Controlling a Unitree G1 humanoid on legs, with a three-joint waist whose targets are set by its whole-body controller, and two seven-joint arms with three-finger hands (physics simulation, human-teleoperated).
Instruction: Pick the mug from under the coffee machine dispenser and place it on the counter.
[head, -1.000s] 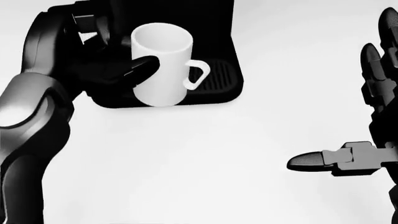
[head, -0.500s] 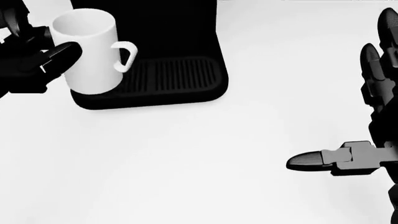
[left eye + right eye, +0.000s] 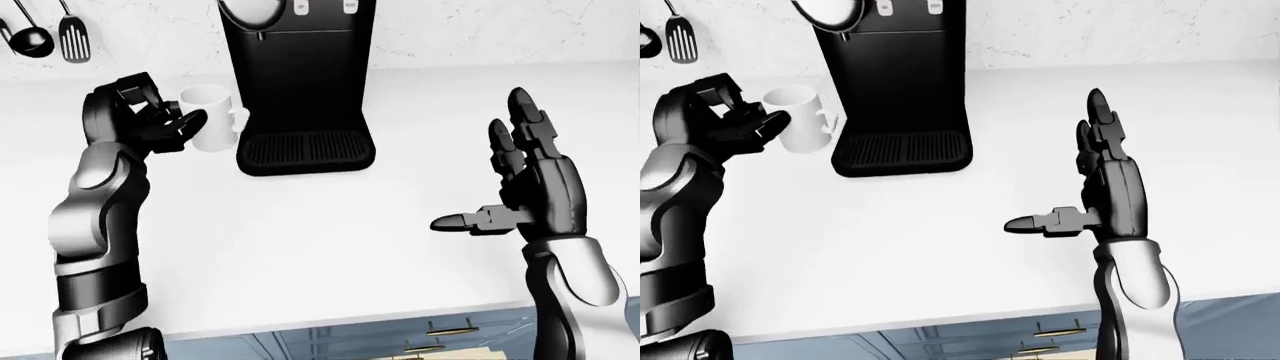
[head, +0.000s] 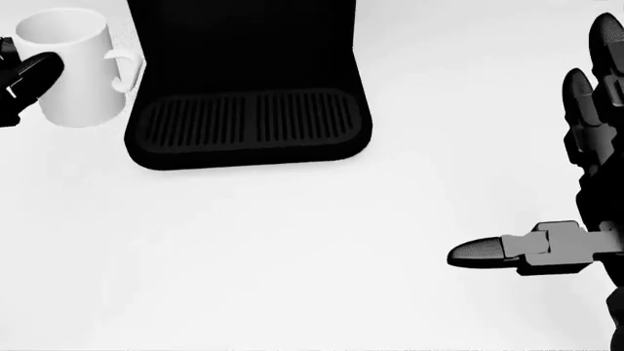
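Since a moment ago I've carried the mug (image 3: 208, 127) left, clear of the machine (image 3: 300, 82); its drip tray now sits bare. My left hand (image 3: 150, 129) is closed around the mug, upright, handle toward the machine, just left of it over the counter (image 3: 320, 247). My right hand (image 3: 525, 187) hangs to the right, fingers spread, thumb pointing left, holding nothing.

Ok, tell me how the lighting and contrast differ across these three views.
Head view: stark and nearly colourless, the counter blown out white with no shadows, and the coffee machine a flat black block. Left-eye view: softer shading on the mug and left hand. Right-eye view: similar, with blue cabinets at the bottom.
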